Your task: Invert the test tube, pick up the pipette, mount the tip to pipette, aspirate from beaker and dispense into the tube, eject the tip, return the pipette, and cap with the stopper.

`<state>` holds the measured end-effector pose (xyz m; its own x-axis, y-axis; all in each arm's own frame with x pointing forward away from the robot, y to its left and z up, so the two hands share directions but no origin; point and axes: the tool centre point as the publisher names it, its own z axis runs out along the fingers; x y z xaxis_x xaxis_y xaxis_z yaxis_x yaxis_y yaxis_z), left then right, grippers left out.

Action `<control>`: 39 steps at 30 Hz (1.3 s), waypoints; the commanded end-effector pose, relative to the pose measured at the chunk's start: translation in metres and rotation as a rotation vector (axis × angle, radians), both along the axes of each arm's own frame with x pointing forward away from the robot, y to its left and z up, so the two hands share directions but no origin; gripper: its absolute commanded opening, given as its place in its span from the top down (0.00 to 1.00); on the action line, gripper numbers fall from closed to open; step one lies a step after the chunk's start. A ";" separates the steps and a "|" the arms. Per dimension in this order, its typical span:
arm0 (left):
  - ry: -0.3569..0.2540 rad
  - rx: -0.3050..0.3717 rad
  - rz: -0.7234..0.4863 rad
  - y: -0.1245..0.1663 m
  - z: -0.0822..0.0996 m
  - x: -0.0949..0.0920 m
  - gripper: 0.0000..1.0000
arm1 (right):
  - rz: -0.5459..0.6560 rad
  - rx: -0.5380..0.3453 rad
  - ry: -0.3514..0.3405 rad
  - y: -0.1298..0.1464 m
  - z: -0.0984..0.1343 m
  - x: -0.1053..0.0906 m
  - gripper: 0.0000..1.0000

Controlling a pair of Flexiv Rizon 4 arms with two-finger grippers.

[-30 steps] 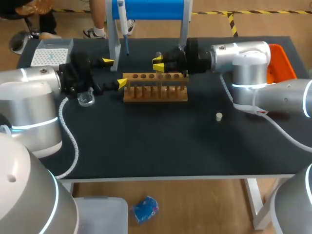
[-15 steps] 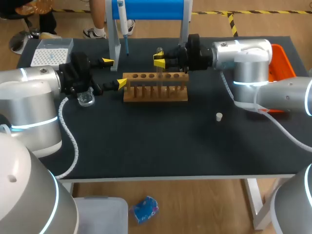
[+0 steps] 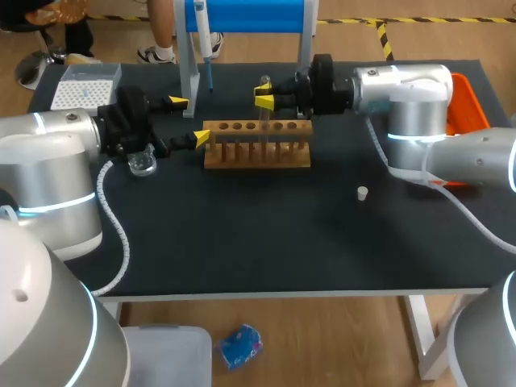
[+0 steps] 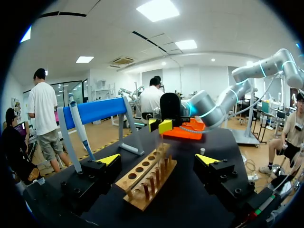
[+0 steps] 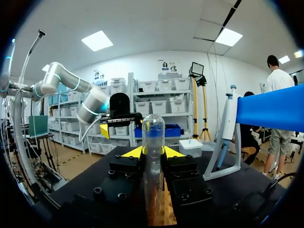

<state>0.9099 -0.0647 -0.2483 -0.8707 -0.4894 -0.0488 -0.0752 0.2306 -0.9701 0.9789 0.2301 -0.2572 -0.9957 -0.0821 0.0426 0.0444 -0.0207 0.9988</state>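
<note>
The wooden rack (image 3: pixel 256 145), toward the counter's (image 3: pixel 266 234) far edge, shows open holes along its top. A clear beaker (image 3: pixel 142 164) sits near the left edge; whether it holds anything cannot be told.

The test tube (image 5: pixel 153 156) stands upright over the rack, long axis vertical, rounded closed end up. The right pincer (image 3: pixel 263 99) is clamped on it. The left pincer (image 3: pixel 189 119) is spread apart at the rack's left end.

Since a second ago the right pincer has risen slightly with the tube.

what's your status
Right gripper shut on tube, round end up, over rack. Left gripper open at rack's end. Nothing in the way.
</note>
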 end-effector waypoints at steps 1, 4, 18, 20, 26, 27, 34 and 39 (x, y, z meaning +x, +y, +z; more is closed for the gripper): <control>-0.005 -0.001 0.006 -0.001 -0.001 -0.001 0.00 | -0.012 -0.014 -0.008 -0.002 0.011 -0.004 1.00; -0.005 -0.001 0.006 -0.001 -0.001 -0.001 0.00 | -0.010 -0.013 -0.016 -0.003 0.017 -0.004 1.00; -0.005 -0.001 0.006 -0.001 -0.001 -0.001 0.00 | -0.010 0.005 -0.034 -0.007 0.041 -0.012 1.00; -0.005 -0.001 0.006 -0.001 -0.001 -0.001 0.00 | -0.007 0.016 -0.029 -0.007 0.045 -0.014 1.00; -0.005 -0.001 0.006 -0.001 -0.001 -0.001 0.00 | -0.012 -0.009 -0.023 -0.010 0.063 -0.021 1.00; -0.005 -0.001 0.006 -0.001 -0.001 -0.001 0.00 | -0.008 0.004 -0.010 -0.012 0.067 -0.023 1.00; -0.005 -0.001 0.006 -0.001 -0.001 -0.001 0.00 | -0.008 0.001 -0.014 -0.013 0.070 -0.024 1.00; -0.005 -0.001 0.006 -0.001 -0.001 -0.001 0.00 | -0.008 0.001 -0.014 -0.013 0.070 -0.024 1.00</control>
<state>0.9099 -0.0647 -0.2483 -0.8708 -0.4893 -0.0487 -0.0753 0.2306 -0.9701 0.9560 0.2174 -0.1876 -0.9966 -0.0774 0.0292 0.0312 -0.0251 0.9992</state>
